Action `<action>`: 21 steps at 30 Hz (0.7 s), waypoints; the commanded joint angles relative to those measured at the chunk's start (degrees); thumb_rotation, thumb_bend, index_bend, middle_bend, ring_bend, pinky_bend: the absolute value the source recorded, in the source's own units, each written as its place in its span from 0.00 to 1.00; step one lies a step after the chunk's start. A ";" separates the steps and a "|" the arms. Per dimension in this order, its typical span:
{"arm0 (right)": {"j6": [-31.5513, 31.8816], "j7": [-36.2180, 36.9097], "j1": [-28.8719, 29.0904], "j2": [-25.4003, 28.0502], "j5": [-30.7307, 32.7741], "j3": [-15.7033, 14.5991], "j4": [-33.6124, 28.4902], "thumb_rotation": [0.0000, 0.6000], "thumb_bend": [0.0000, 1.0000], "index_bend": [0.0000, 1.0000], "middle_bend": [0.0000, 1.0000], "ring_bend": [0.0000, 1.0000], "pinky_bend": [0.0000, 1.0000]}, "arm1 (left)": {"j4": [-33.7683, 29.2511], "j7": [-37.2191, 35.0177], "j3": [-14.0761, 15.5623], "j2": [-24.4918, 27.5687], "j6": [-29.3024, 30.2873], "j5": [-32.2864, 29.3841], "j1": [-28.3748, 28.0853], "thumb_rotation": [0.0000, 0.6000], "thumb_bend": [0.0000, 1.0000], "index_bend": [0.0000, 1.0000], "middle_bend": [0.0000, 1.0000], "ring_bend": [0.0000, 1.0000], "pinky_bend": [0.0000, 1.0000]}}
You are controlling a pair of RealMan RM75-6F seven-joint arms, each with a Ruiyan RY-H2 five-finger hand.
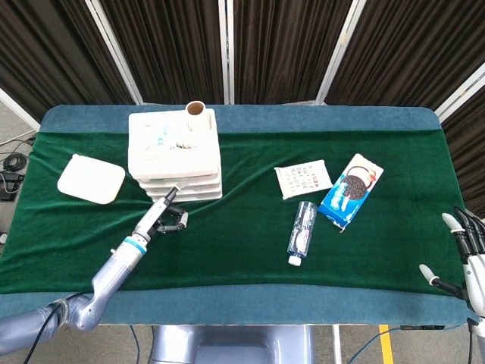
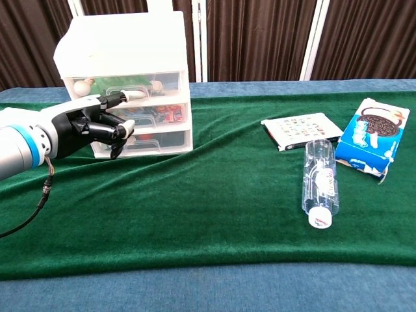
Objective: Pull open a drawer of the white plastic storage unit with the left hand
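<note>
Approach was the step in hand: your left robot hand (image 2: 97, 123), fingers curled on nothing, sat just before the white storage unit (image 2: 127, 81); next, hook a drawer handle (image 2: 133, 96).

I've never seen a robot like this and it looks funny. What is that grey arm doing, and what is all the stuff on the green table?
These are two pictures taken by the robot's own cameras: one from its head, looking down, and one from its chest, looking forward. The grey arm ends in the left hand, built like a person's. It reaches toward the front of the white drawer unit, with one finger stretched out to the drawers and the others curled. It holds nothing, and all the drawers look closed. The right hand waits at the table's right edge, fingers apart, empty. On the green cloth lie a clear bottle on its side, a blue cookie box, a flat card packet, and a white square lid.
</note>
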 commanded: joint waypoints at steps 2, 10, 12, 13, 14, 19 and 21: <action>0.01 -0.06 0.00 -0.02 -0.03 -0.01 -0.03 1.00 0.09 0.08 0.00 0.00 0.00 | -0.72 0.26 0.01 0.28 -0.16 0.12 -0.14 1.00 0.64 0.00 0.81 0.71 0.67; 0.10 -0.20 -0.03 -0.03 -0.14 -0.03 -0.10 1.00 0.09 0.08 0.00 0.00 0.00 | -1.29 0.26 -0.10 0.82 -0.47 -0.38 -0.10 1.00 0.64 0.02 0.81 0.71 0.67; 0.10 -0.21 -0.03 -0.03 -0.11 -0.03 -0.10 1.00 0.09 0.08 0.00 0.00 0.00 | -1.42 0.29 0.05 0.86 -0.45 -0.21 -0.06 1.00 0.64 0.03 0.81 0.71 0.67; 0.08 -0.21 -0.03 -0.03 -0.09 -0.02 -0.12 1.00 0.09 0.08 0.00 0.00 0.00 | -1.54 0.26 0.15 0.87 -0.41 -0.07 -0.02 1.00 0.64 0.03 0.81 0.71 0.67; 0.08 -0.22 -0.03 -0.03 -0.07 -0.01 -0.12 1.00 0.09 0.08 0.00 0.00 0.00 | -1.62 0.23 0.22 0.87 -0.37 0.02 0.01 1.00 0.64 0.03 0.81 0.71 0.67; 0.18 -0.16 -0.08 0.04 -0.06 0.01 -0.17 1.00 0.09 0.08 0.00 0.00 0.00 | -1.89 0.48 0.60 1.11 -0.37 0.38 0.09 1.00 0.64 0.03 0.81 0.71 0.67; 0.22 -0.19 -0.09 0.05 -0.10 0.00 -0.20 1.00 0.09 0.08 0.00 0.00 0.00 | -2.03 0.59 0.69 1.26 -0.49 0.35 0.09 1.00 0.64 0.03 0.81 0.71 0.67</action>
